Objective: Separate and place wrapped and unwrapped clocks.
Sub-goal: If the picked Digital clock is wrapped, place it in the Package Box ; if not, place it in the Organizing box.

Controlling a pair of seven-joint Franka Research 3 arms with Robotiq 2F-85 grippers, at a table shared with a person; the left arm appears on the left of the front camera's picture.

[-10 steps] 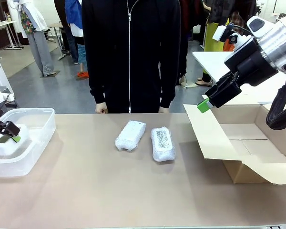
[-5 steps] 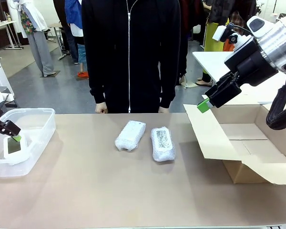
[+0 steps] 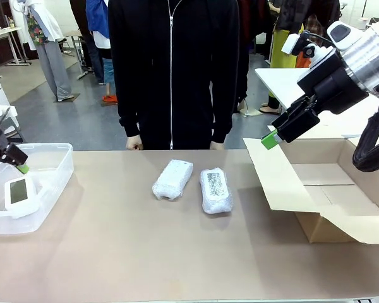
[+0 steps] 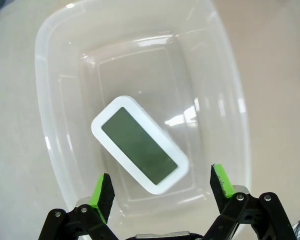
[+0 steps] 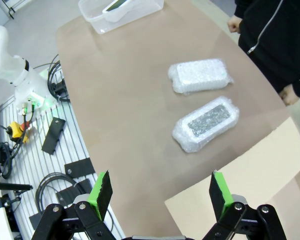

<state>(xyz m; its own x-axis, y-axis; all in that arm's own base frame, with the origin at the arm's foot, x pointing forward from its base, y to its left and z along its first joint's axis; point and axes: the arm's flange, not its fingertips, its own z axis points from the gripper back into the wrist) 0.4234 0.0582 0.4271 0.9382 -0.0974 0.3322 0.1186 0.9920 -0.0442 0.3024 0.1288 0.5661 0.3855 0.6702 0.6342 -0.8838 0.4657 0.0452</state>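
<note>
The bare white clock [image 3: 19,192] [image 4: 140,144] with a grey-green screen lies inside the clear plastic tub [image 3: 54,165] [image 4: 225,100] at the table's left. My left gripper [image 3: 12,163] [image 4: 162,185] hangs open just above the tub, nothing between its fingers. Two bubble-wrapped clocks lie mid-table: a plain one [image 3: 173,179] [image 5: 200,76] and, right of it, one with a dark speckled panel [image 3: 215,189] [image 5: 207,122]. My right gripper [image 3: 281,130] [image 5: 160,192] is open, raised above the cardboard box's flap.
An open cardboard box [image 3: 331,189] [image 5: 250,190] stands at the table's right, its flap folded toward the middle. A person in a black jacket [image 3: 174,69] stands at the far edge, hands [image 3: 134,144] at the table rim. Cables and gear [image 5: 25,135] lie below the table's near side.
My left gripper has let go of the bare clock into the tub and risen away from it, open. The right arm has not moved.
</note>
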